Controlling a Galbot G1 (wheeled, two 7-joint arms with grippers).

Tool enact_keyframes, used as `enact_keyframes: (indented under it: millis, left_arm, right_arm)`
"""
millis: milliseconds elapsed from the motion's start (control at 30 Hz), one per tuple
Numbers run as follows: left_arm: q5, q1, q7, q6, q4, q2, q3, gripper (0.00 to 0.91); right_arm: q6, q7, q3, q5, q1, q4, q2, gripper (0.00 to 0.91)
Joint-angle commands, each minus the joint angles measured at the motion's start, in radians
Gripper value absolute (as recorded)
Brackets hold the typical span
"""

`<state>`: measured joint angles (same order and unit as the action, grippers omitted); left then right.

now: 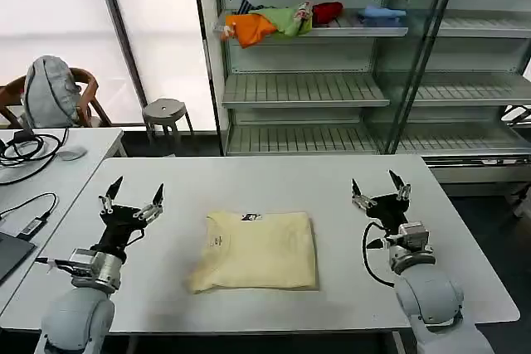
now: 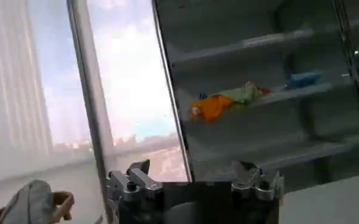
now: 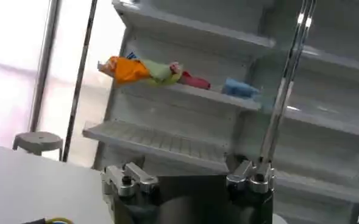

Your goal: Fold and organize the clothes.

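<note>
shirt (image 1: 255, 260) folded, mid-worktop (image 1: 332, 180) | left claw (image 1: 132, 195) wide, right claw (image 1: 379, 187) wide, both clear of shirt | likely next: square edges, grip both layers, slide not lift

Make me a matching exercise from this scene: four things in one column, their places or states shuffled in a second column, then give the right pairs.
Things:
1. T-shirt
2. left gripper
3. stool
4. orange cloth

Places or states:
A. on a shelf of the rack behind the table
B. folded, lying on the middle of the table
C. on the floor by the window
D. open, raised over the table's left side

Pairs: 1-B, 2-D, 3-C, 4-A
</note>
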<state>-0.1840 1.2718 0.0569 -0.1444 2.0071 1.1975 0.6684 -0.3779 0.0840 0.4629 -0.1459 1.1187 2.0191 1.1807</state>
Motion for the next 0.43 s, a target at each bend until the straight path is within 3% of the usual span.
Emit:
enact_keyframes:
  millis: [33, 267, 433]
  left_arm:
    - [0.100, 0.029, 0.036, 0.046, -0.013, -0.030, 0.076, 0.907]
    - [0.116, 0.029, 0.041, 0.049, 0.001, -0.026, 0.069, 0.907]
    - [0.144, 0.027, 0.043, 0.110, -0.023, -0.028, 0.064, 0.907]
  right_arm:
    - [0.119, -0.057, 0.019, 0.042, -0.032, -0.098, 0.008, 0.907]
    - [0.135, -0.081, 0.014, 0.042, -0.032, -0.108, 0.016, 0.907]
    - [0.150, -0.092, 0.002, 0.081, -0.030, -0.098, 0.027, 0.907]
